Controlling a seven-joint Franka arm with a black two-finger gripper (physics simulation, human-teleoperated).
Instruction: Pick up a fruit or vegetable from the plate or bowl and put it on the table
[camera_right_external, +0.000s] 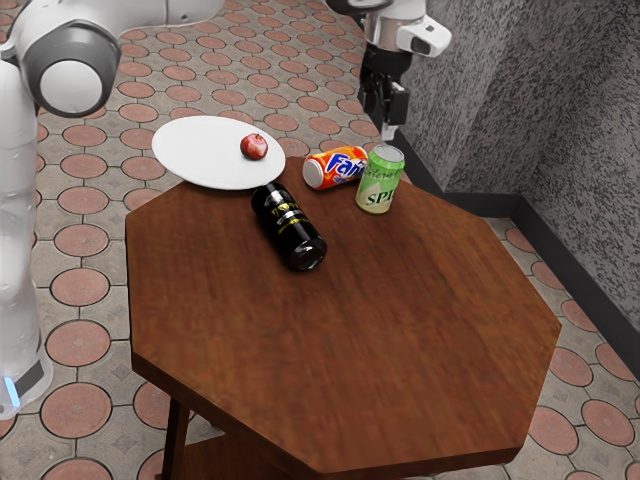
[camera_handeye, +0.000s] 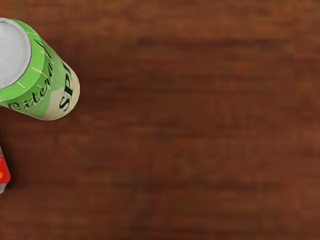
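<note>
**Fruit on the plate, your lift yet to come!**

Nothing is done so far: the red fruit (camera_right_external: 254, 147) sits on the white plate (camera_right_external: 190, 155), at the bench's (camera_right_external: 350, 330) far edge, toward the corner on the exterior view's left. Grasp, lift and set-down all remain for you.

And here's your gripper (camera_right_external: 388, 130), up high by the upright green can (camera_right_external: 379, 182), toward the exterior view's right of the fruit and well apart from it. Spread or pressed together? You cannot tell from here. The tipped orange can (camera_right_external: 335, 168) lies between fruit and green can, so you probably want to travel high, over to the plate.
</note>
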